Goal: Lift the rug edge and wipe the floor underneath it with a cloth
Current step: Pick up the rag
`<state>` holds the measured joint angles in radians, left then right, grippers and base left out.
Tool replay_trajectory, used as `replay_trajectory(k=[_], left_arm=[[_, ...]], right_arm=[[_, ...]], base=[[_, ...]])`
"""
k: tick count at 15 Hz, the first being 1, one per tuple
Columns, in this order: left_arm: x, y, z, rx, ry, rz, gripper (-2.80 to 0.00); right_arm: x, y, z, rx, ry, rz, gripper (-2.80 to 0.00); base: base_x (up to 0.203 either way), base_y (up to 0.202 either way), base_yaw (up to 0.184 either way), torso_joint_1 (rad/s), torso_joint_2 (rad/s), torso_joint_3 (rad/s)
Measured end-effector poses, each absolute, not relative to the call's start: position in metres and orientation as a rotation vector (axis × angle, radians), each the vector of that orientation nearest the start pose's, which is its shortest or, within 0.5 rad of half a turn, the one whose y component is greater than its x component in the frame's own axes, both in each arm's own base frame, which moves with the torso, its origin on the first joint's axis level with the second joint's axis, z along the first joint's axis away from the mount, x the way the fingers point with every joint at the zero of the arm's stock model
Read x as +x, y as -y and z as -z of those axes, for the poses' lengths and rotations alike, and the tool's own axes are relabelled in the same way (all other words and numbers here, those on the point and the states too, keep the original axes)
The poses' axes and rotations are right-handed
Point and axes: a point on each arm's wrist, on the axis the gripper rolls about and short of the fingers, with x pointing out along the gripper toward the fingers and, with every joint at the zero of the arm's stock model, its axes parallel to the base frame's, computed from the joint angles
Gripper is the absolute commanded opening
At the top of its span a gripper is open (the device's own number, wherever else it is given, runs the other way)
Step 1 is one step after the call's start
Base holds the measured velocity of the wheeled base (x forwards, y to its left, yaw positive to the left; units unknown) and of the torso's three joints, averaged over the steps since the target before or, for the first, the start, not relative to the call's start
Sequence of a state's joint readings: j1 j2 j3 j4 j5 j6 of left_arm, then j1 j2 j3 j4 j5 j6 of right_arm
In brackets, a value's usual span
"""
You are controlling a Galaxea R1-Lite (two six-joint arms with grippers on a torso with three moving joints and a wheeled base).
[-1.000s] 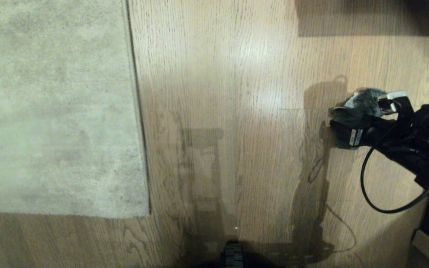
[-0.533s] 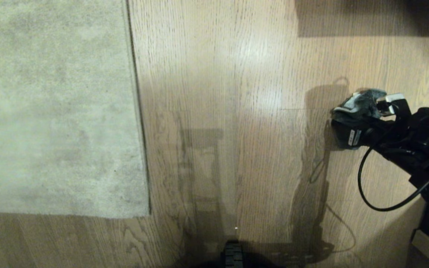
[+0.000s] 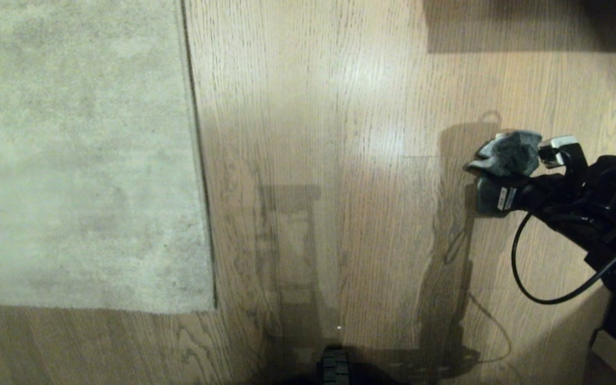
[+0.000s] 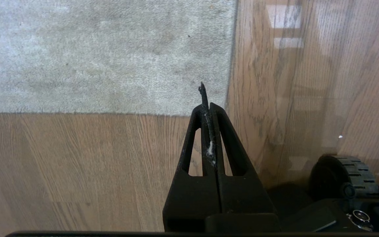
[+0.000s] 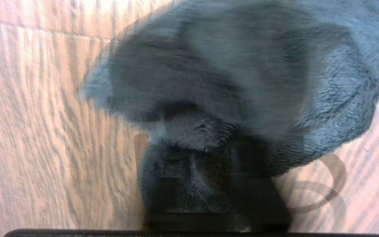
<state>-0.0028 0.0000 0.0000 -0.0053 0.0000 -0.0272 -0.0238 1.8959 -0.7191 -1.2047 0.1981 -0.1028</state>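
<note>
Flat, rug edge (image 3: 201, 176) running near-to-far

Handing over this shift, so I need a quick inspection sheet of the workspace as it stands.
Surface: wood floor, shadowed near the robot.
Job's things: rug flat, edge not lifted; cloth bunched at the right gripper.
Clutter: nothing seen.
Grippers: right gripper low over the floor, closing on the cloth; left gripper shut, empty, near the rug corner.
Cables: black cable looping from the right arm.
Surroundings: base wheel.
</note>
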Motion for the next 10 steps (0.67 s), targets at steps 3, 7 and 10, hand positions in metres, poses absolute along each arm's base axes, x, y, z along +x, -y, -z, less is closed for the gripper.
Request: replay_trajectory(k=[3, 7, 10], left_arm=[[-0.023, 0.0, -0.076, -0.027, 0.005, 0.002, -2.8], [-0.023, 0.0, -0.076, -0.027, 0.005, 0.002, -2.8], [-0.023, 0.0, -0.076, -0.027, 0.005, 0.002, -2.8]], right_arm=[[0.333, 0.004, -0.158, -0.107, 0.048, -0.171, -2.8], [0.326, 0.01, -0.17, -0.113, 0.074, -0.149, -2.8], [0.316, 0.015, -0.183, -0.116, 0.093, -0.131, -2.8]], base=[[0.0, 0.0, 0.0, 0.0, 0.0, 0.0], [0.0, 0.0, 0.0, 0.0, 0.0, 0.0], [0.0, 0.0, 0.0, 0.0, 0.0, 0.0]])
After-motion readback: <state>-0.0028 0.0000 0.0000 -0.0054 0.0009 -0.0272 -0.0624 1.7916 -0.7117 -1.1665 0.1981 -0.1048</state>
